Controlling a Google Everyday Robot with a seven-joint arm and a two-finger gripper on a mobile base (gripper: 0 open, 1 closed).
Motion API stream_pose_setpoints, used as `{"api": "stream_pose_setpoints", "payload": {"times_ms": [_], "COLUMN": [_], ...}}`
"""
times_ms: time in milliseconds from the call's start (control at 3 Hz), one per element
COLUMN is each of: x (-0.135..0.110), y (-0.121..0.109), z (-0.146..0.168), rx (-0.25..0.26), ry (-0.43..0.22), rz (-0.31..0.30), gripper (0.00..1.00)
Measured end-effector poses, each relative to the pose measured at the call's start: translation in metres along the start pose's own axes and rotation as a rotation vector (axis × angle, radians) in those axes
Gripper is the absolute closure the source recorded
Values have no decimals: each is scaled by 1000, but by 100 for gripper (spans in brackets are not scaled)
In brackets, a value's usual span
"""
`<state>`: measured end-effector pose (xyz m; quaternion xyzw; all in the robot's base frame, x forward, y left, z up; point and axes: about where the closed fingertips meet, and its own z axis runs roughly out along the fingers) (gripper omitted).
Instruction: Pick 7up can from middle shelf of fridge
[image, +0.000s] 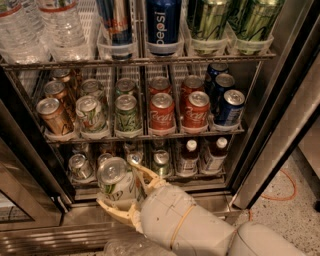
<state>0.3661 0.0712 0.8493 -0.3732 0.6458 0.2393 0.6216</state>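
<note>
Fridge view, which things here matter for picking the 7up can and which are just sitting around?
Part of the job: 7up can, clamped in the gripper low in front of the bottom rack; middle shelf; fridge.

Just there: red Coke cans, blue cans, brown cans, tall Pepsi can, water bottles, small capped bottles, orange cable on the floor.

A shop or canteen was indicated by the drinks-stocked fridge (60, 235) and speckled floor (300, 222); the gripper (120, 186) was noted at its base, clasping the 7up can (115, 176).
</note>
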Motion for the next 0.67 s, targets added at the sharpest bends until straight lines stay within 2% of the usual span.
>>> {"api": "stream_pose_setpoints", "payload": {"times_ms": [333,667], "x": [3,3], "y": [-9,-9], "z": [-9,-9], "rx": [37,37], "ry": [8,8], "rz": [2,2], "gripper": [100,100]}}
